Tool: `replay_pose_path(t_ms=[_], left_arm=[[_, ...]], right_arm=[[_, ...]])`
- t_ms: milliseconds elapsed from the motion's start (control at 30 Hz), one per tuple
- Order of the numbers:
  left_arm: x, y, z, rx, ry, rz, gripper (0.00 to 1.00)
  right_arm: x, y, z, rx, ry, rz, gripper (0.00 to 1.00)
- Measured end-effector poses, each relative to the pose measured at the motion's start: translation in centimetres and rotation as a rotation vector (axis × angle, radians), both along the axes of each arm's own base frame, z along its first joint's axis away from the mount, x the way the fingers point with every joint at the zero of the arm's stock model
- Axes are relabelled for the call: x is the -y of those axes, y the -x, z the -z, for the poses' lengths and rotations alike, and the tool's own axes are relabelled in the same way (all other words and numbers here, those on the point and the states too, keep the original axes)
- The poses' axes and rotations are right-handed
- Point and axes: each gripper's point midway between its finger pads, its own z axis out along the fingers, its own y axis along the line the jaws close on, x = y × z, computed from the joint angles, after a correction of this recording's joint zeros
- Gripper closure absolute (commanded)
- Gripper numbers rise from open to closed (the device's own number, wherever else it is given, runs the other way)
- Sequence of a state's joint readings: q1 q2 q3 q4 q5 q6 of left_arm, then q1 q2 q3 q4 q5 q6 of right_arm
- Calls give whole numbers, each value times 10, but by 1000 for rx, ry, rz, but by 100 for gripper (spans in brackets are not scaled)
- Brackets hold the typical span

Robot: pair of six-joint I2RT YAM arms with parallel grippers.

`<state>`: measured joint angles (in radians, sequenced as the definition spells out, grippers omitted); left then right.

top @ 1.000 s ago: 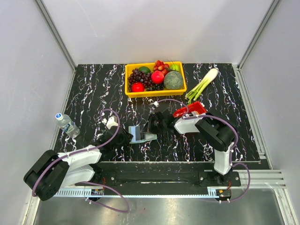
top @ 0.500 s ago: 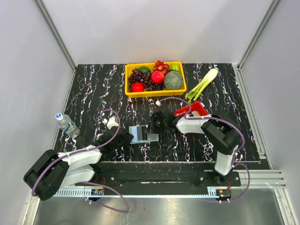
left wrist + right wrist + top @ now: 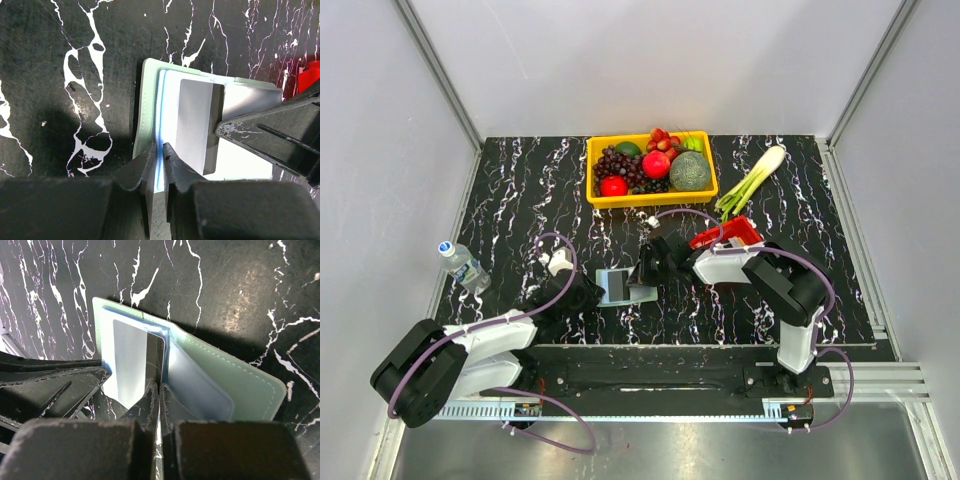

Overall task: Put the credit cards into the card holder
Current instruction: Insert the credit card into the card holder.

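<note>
Since a second ago, at the middle of the desk, the card holder has stayed lying spread open. Your left end effector is nearly closed, pinching the holder's near leaf, and your right end effector is clamped tight on the edge of a grey card lying over the inner pocket. You look mid-insertion: next, slide the card straight in while the left holds firm.
</note>
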<state>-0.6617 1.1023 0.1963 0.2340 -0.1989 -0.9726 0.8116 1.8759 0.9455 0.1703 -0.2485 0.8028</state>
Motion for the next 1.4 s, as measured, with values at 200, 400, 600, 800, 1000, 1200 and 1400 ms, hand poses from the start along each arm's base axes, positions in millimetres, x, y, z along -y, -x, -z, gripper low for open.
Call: replay_pose_path(t_ms=[200,400,600,800,1000,1200,1400], left_arm=[[0,0,0,2,-6,5,84],[0,0,-2,5,-7,9,76],[-1,2,-4,8,-12,12,68],[-2,3,-5,16,-9,15,63],[-1,2,-7,23,-1,18,61],[-1,2,-7,24,0,18,61],[-4,4,-5,20,-10,16,85]], right_arm=[[-4,2,2,-9,-20,-25,100],[-7,2,1,-13,-33,-32,99],[-13,2,0,-18,-46,-42,96],[-18,5,-2,-13,-54,-54,94],[-25,9,-1,-31,-77,-79,91],[-28,9,-1,-44,-86,-83,86],[-28,9,-1,-40,-85,-82,73]])
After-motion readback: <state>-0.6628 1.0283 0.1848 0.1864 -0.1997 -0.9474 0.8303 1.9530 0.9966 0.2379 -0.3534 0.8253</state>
